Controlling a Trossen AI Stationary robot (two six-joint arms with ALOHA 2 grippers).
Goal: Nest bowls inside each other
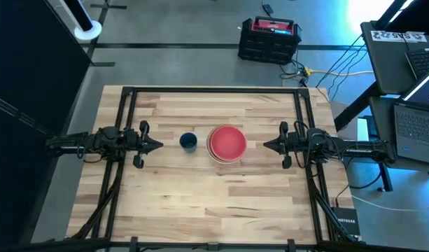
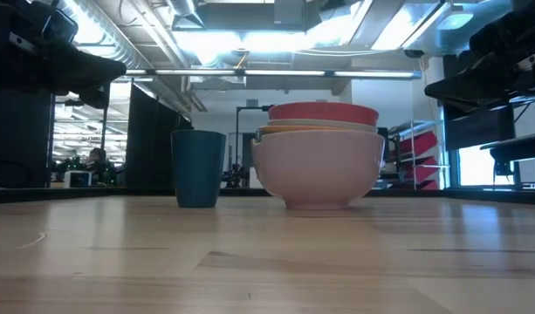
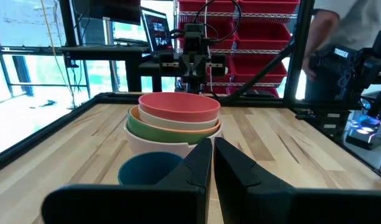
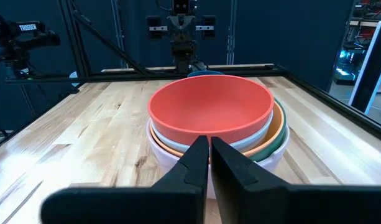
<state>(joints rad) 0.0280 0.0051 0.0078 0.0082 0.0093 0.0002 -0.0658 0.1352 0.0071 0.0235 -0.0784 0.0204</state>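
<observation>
The bowls [image 1: 226,143] sit stacked mid-counter, red on top, seemingly all nested. They lie between the left end effector [image 1: 157,145] and right end effector [image 1: 267,145], both closed and empty; the right is nearer.

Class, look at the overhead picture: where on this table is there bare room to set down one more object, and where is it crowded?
Bare wood spans the table between the bowl stack and the near edge, and likewise toward the far edge. The middle row is crowded: left gripper, blue cup, the stack, then right gripper, each with small gaps.
</observation>
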